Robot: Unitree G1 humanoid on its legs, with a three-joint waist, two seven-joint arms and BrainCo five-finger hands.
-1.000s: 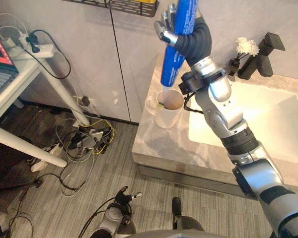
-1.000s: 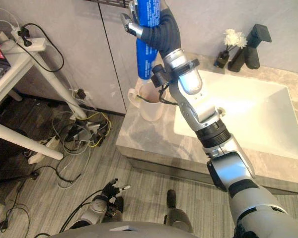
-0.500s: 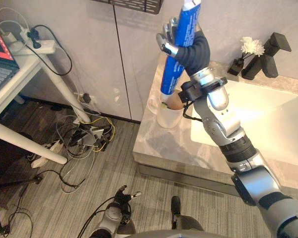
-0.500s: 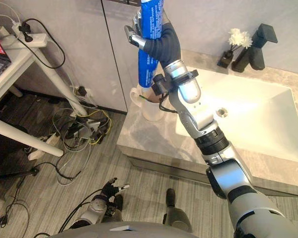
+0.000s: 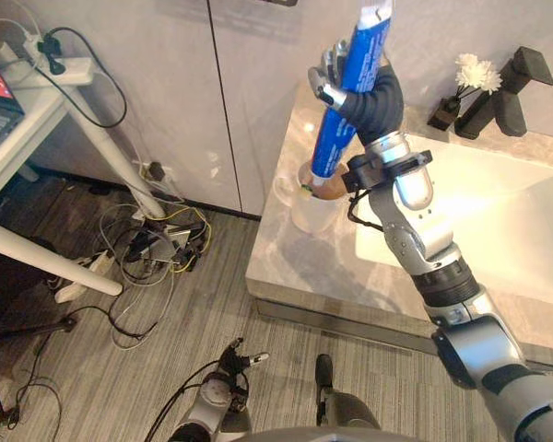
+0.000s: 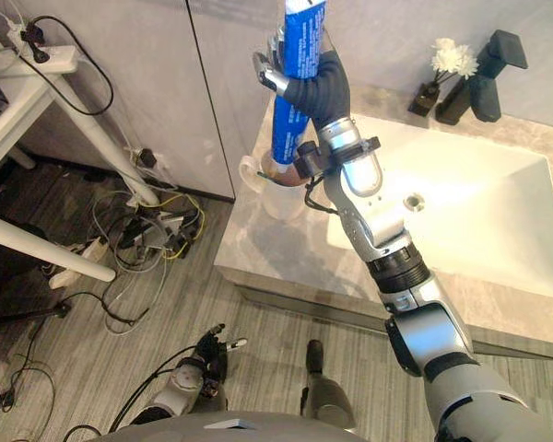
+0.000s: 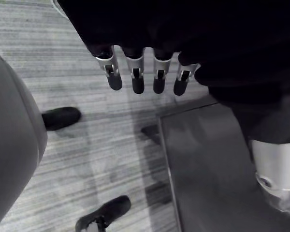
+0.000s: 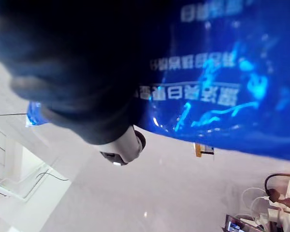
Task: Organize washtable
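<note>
Since the tidying of the washtable (image 5: pixel 295 267) was the task, its marbled top was looked at first: it was spread out beneath the right hand (image 5: pixel 372 96), with its near corner well below that hand. The white sink (image 5: pixel 498 230) was sunk into the top to the right of the hand, its edge close by the wrist. The blue toothpaste tube (image 5: pixel 333 138) was held upright with a slight lean, its upper end standing out above the hand and its lower end reaching down under it. The fingers (image 5: pixel 326 81) and the thumb were seen curled round the tube's upper part, so the tube was clasped firmly. The white cup (image 5: pixel 309 212) was found directly under the hand. Compared with a second ago, the hand had been brought lower toward the cup. The tube's lower end, which was then at the rim, was now sunk into the cup's mouth. It was judged that the tube was nearly stowed. Only the loosening of the fingers was still needed, to be done gently so that the cup would not be tipped. The left hand (image 7: pixel 134 72) was hung low over the floor, its fingers straight and holding nothing.
</note>
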